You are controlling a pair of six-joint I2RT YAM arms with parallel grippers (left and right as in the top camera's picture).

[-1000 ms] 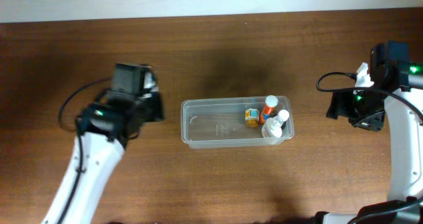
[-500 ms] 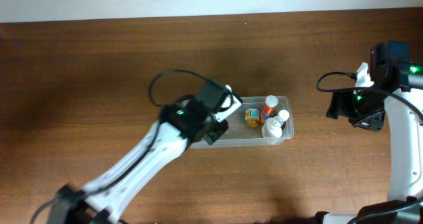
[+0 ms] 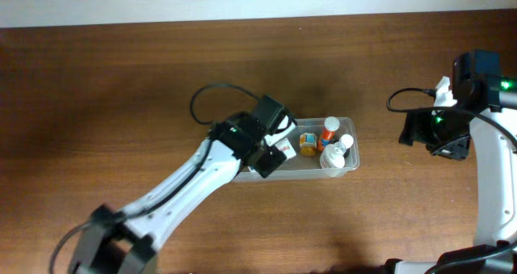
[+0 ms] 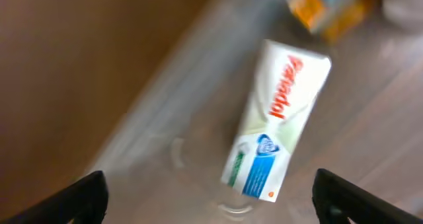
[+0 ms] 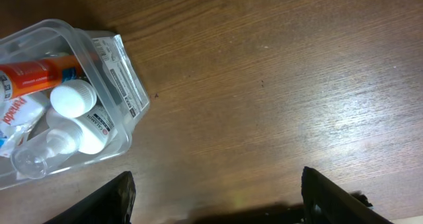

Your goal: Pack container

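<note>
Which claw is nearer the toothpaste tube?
Left. The left claw hovers open directly over the tube, which lies in the container. The right claw is well off to the container's right.

A white toothpaste tube [image 4: 277,128] lies near a small orange-yellow jar [image 4: 327,6].

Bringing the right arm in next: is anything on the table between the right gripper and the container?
Nothing visible. Only bare table lies between the right gripper and the right end of the container. The left gripper hangs open over the container's left part, above a toothpaste tube, off that path.
</note>
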